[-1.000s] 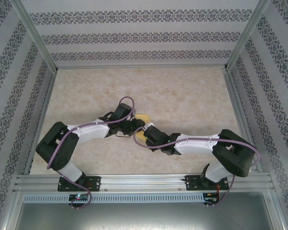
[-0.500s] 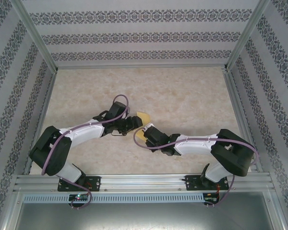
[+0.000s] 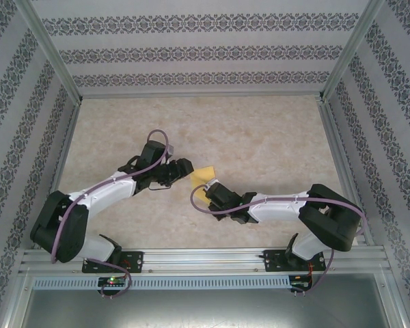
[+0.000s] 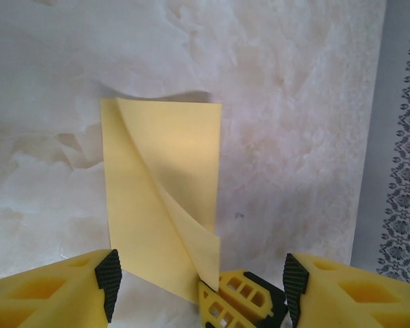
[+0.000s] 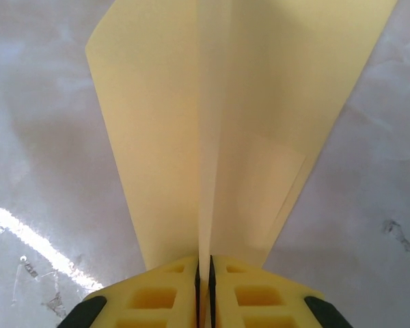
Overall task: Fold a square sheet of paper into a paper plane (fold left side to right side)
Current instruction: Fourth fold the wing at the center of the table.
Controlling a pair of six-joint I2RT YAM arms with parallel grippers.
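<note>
Paper (image 3: 203,175) rests folded on the tabletop (image 3: 273,137) between our arms. Our right wrist view reveals the right pincer (image 5: 203,270) clenched on its layered edge. Our left wrist view shows a lifted flap and the left pincer (image 4: 199,283) released, jaws wide.

Bright diffuse light, faint shadow behind paper (image 4: 143,225)

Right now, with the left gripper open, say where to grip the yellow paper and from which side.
Probably the raised layer of the square sheet of paper, on its curling free edge just past the corner the right gripper pinches: it stands off the table, leaving room beneath. Come low from the side of the left gripper, jaws straddling that edge.
</note>
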